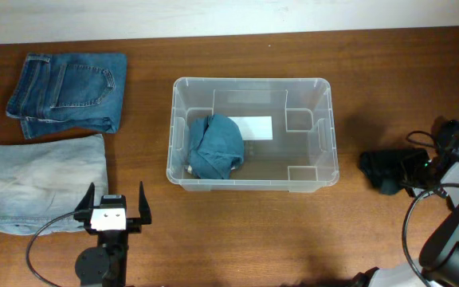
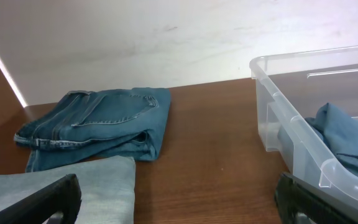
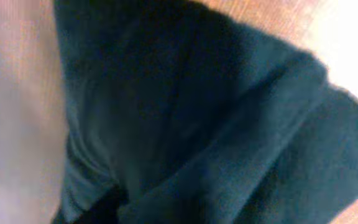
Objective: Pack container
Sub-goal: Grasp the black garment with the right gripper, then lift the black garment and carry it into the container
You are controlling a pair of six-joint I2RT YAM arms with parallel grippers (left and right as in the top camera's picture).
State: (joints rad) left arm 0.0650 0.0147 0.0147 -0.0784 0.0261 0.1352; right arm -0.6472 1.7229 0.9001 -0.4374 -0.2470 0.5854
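Note:
The clear container (image 1: 327, 135) stands mid-table, and a crumpled blue garment (image 1: 215, 146) lies in its left half. In the left wrist view the container's rim (image 2: 291, 121) and that garment (image 2: 347, 134) show at the right. My left gripper (image 1: 116, 191) is open over the table's front left, near the light jeans, with bare wood between its fingers (image 2: 179, 202). My right gripper (image 1: 409, 169) is at a dark teal cloth (image 1: 382, 169) on the table right of the container. That cloth (image 3: 197, 112) fills the right wrist view and hides the fingers.
Folded dark blue jeans (image 1: 70, 92) lie at the back left, also in the left wrist view (image 2: 98, 121). Folded pale jeans (image 1: 46, 179) lie in front of them, their corner (image 2: 73, 180) under my left finger. Cables trail from both arms at the front.

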